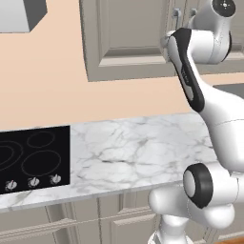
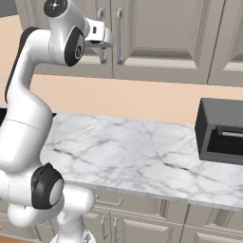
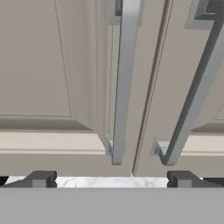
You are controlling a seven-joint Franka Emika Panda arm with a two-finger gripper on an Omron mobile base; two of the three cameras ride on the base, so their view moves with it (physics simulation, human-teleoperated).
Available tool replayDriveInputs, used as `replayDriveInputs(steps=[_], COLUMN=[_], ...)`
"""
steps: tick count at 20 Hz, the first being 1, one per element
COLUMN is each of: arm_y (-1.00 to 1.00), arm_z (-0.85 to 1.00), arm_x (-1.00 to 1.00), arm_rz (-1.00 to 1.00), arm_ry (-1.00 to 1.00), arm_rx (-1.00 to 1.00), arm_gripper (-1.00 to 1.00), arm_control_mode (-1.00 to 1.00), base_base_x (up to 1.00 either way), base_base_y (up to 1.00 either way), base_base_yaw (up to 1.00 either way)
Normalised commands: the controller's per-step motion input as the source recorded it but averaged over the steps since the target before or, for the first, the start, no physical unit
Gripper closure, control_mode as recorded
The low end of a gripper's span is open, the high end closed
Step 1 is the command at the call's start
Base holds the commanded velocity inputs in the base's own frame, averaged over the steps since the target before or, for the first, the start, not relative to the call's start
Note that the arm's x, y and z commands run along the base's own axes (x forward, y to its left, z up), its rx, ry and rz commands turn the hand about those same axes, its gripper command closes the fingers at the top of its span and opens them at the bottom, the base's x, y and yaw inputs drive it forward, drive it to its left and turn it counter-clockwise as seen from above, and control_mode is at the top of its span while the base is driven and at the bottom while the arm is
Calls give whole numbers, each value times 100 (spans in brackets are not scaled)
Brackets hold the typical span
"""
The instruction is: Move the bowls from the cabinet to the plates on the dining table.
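- The cabinet (image 2: 156,38) hangs on the wall above the marble table (image 2: 142,152), both doors closed.
- Black cooktop (image 1: 33,157) is set into the table, left of the cabinet.
- The tool (image 3: 111,178), fingers spread apart and empty, faces the cabinet's left bar handle (image 3: 124,83), just before it.

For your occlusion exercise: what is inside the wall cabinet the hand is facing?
Nothing inside can be seen. The cabinet has both doors shut, so only panelled fronts and two bar handles show before the hand.
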Motion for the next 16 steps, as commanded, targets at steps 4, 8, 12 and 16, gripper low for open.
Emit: replayDriveInputs(steps=[4,8,12,16], arm_y=[-3,0,0,0], arm_z=[-4,-14,-19,-11], arm_x=[4,17,20,22], arm_rz=[0,0,0,0], arm_ry=[0,0,0,0], arm_rx=[0,0,0,0], arm_gripper=[-100,-100,-100,-100], arm_control_mode=[-100,-100,-100,-100], base_base_x=[0,0,0,0], base_base_y=[0,0,0,0], base_base_yaw=[0,0,0,0])
